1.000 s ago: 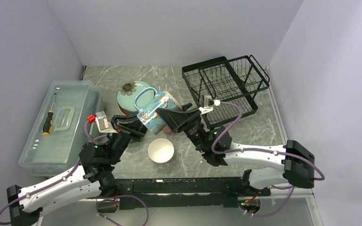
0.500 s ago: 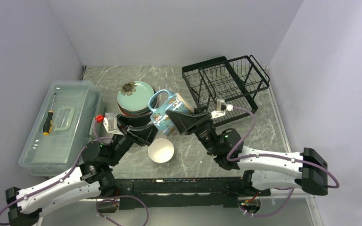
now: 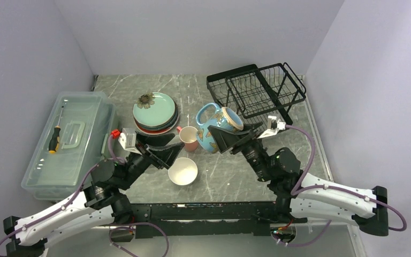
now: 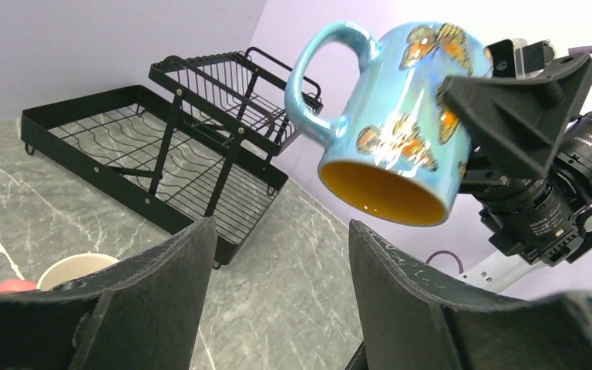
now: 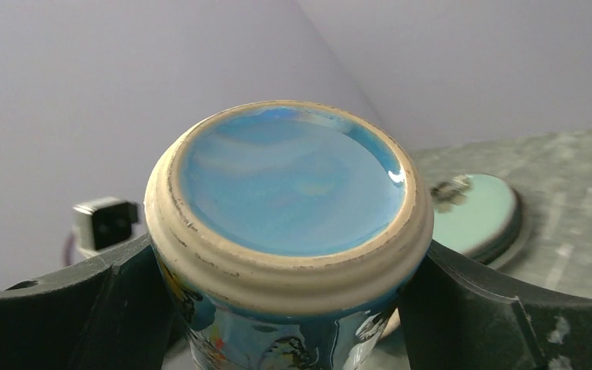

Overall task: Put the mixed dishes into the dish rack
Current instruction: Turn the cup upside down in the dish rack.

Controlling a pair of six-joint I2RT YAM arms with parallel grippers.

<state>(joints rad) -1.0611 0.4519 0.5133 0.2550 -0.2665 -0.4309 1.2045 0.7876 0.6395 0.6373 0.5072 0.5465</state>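
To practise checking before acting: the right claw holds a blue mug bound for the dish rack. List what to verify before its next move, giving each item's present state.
1. Grip: right claw clamps blue mug on both sides: ok.
2. Other arm: left claw open, empty: ok.
3. Mug off the table, apart from pink mug: ok.
4. Mug above dish rack: not ok, short of it.
5. Rack free of dishes: ok.

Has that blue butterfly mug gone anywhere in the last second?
Yes. The blue mug, gripped by the right hand, has travelled rightward, away from the stack of plates and closer to the dish rack.
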